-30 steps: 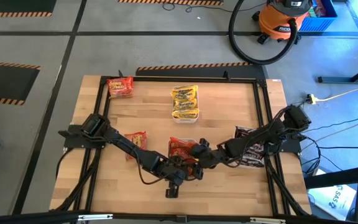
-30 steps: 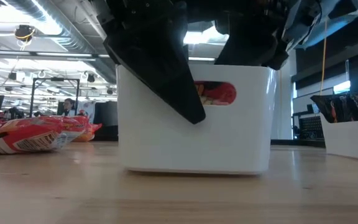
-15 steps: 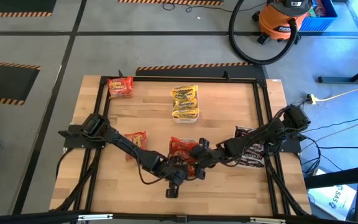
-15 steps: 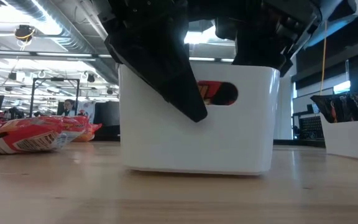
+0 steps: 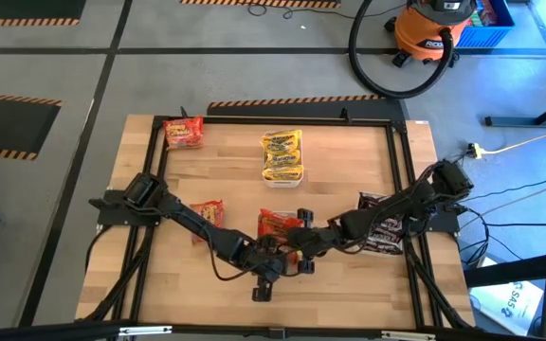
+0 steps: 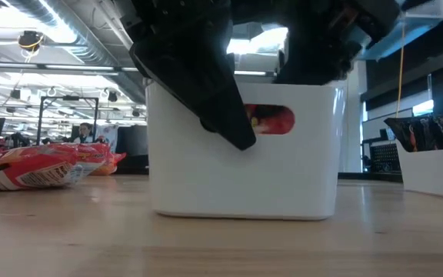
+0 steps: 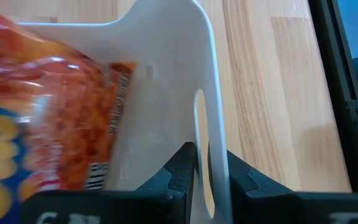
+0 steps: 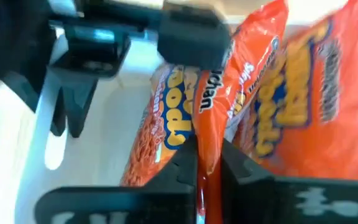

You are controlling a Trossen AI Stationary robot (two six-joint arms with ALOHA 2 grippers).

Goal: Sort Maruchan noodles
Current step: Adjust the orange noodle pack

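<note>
A white tray (image 5: pixel 265 217) near the table's middle holds several red Maruchan noodle packets (image 5: pixel 277 226). My left gripper (image 7: pixel 202 158) is shut on the tray's near wall. My right gripper (image 8: pixel 209 155), coming in from the right, is shut on one red packet (image 8: pixel 219 87) that stands on edge among the others. Another red packet (image 5: pixel 208 214) lies flat on the table left of the tray. A third (image 5: pixel 183 132) lies at the far left corner. Yellow packets (image 5: pixel 282 152) fill a tray at the far middle. My left gripper pinches the tray's thin near wall (image 7: pixel 212 118) at its hand slot, one finger (image 7: pixel 180 163) inside the tray and one outside. It slants down from the near left. The tray stands flat on the table. My right gripper pinches the edge of the red packet (image 8: pixel 210 124) between its two fingers, slanting down from the right. The packet stands on edge inside the tray, between other red packets.
A white tray with dark brown packets (image 5: pixel 383 234) stands at the right edge under my right arm. Black frame rails (image 5: pixel 155 161) run along the table's sides. Bare wood lies toward the near edge and the far left.
My right gripper has rolled about its own axis and shut on the red packet inside the tray. My left gripper has kept its hold on the tray wall.
</note>
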